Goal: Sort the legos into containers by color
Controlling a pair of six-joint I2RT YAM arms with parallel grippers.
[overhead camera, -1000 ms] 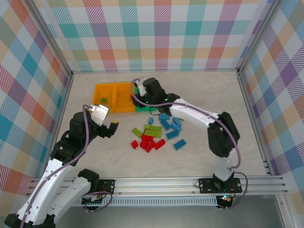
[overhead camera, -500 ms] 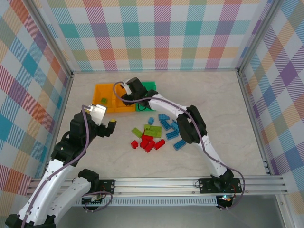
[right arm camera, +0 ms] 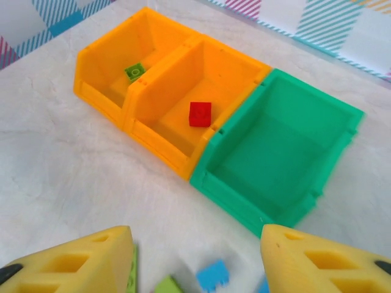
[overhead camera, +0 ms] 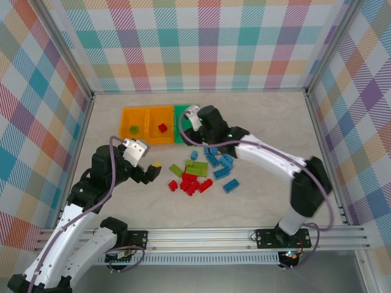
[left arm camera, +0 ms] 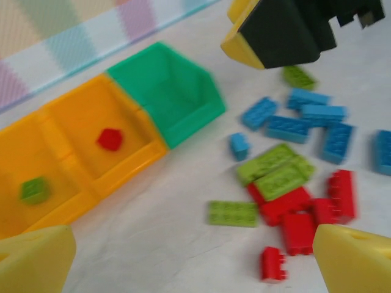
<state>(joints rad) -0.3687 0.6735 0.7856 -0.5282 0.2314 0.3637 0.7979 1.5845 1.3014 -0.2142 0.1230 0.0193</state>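
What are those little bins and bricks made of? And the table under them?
The orange bins and green bin look like moulded plastic: smooth, slightly shiny, thin even walls. The bricks seem hard plastic too, with studded tops and solid colours. The tabletop is pale and veined like marble, matte; possibly printed laminate, I can't tell.

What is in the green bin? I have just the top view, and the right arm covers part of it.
Observer: Nothing. The right wrist view looks straight into the green bin, and it is empty.
Operator: Is the right gripper carrying a brick?
Observer: No. The right gripper is open and holds nothing.
Operator: And the left one?
Observer: The left gripper is wide open too, with nothing in it.
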